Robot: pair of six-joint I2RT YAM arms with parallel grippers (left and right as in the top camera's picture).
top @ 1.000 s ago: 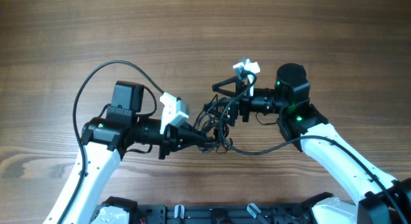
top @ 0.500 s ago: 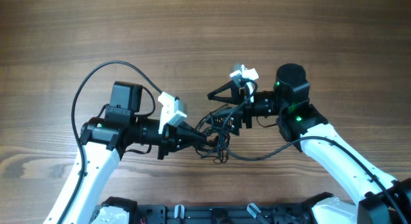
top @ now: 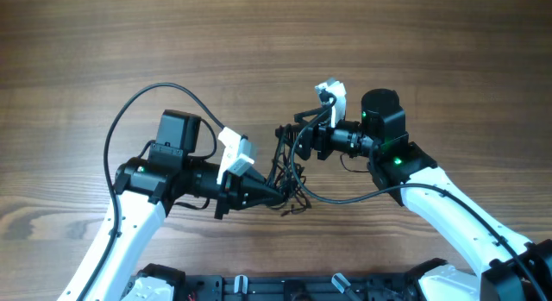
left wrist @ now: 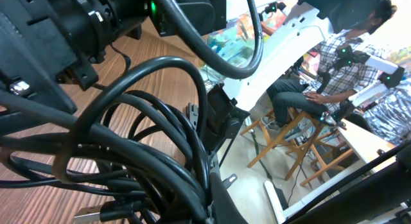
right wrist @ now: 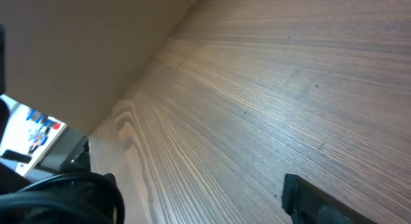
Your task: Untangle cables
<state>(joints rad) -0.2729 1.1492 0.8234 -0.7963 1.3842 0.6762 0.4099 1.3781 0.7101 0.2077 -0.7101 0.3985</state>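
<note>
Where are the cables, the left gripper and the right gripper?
cables (top: pixel 291 170): overhead view, middle of the dark knot.
left gripper (top: pixel 281 196): overhead view, fingertips at the knot.
right gripper (top: pixel 289 139): overhead view, between its fingertips.

Tangled black cables (top: pixel 289 173)
Thin strands bunched in a loose, looping knot, toward the middle of the table's (top: pixel 259 42) near edge.

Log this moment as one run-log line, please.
left gripper: shut on cables | right gripper: open beside them | state: tangled between both grippers | task: not yet untangled
</note>
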